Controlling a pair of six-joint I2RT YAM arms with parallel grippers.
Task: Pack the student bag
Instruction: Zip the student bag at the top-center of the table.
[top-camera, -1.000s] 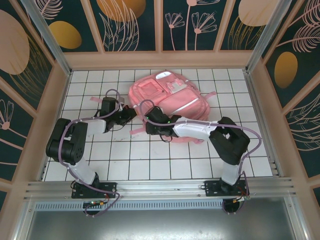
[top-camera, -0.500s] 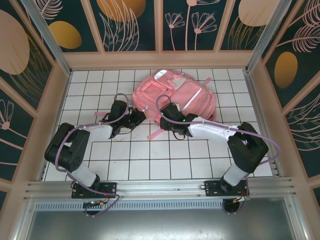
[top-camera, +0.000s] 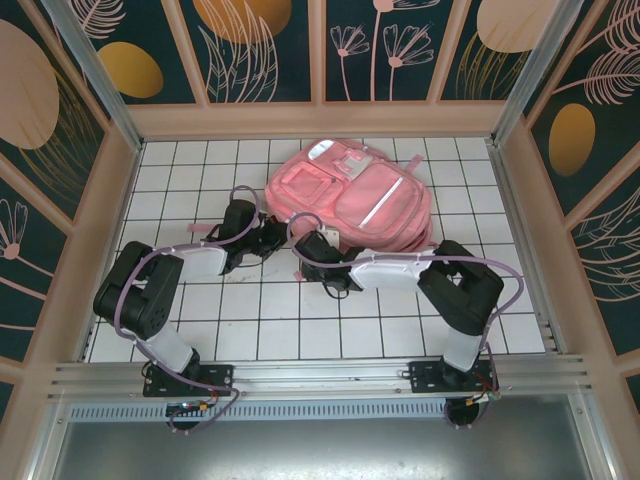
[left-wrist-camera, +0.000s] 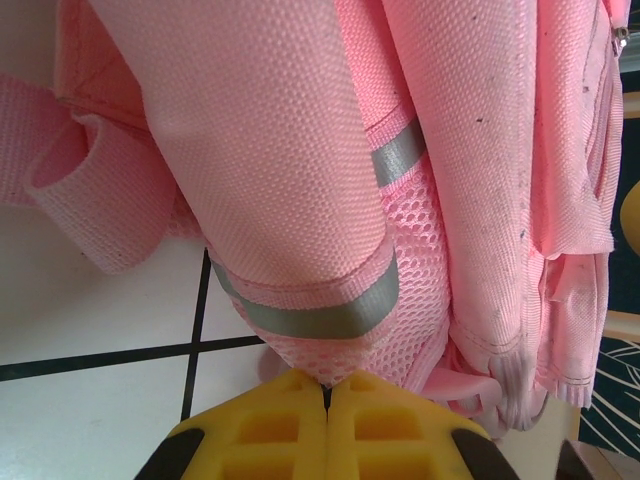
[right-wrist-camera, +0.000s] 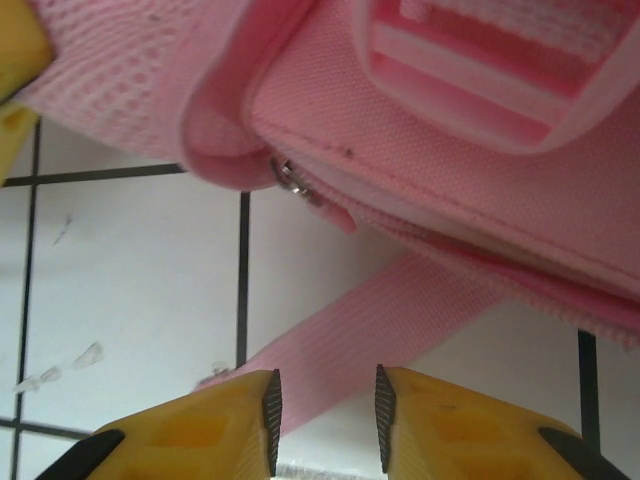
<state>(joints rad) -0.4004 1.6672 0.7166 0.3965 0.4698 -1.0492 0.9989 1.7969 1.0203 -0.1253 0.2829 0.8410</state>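
The student bag (top-camera: 355, 195), a large pink backpack, lies front-up at the back middle of the tiled table. My left gripper (top-camera: 272, 238) is at its near-left corner; in the left wrist view my left gripper (left-wrist-camera: 327, 388) has its yellow jaws pressed together on the pink mesh corner of the bag (left-wrist-camera: 300, 150), just below a grey reflective strip (left-wrist-camera: 310, 315). My right gripper (top-camera: 303, 250) sits just to the right of it. In the right wrist view my right gripper (right-wrist-camera: 327, 410) stands open over a loose pink strap (right-wrist-camera: 400, 320) lying flat on the tiles. A zip pull (right-wrist-camera: 290, 175) hangs from the bag's edge above.
Wooden frame walls (top-camera: 120, 200) close in the white tiled table (top-camera: 250, 320) on the left, back and right. A second pink strap end (top-camera: 195, 228) lies behind my left arm. Open tiles stretch between the grippers and the arm bases.
The bag has shifted right and slightly back, my left gripper moving with it. My right gripper has pulled off the bag toward the near left, over the loose strap, its jaws narrowing.
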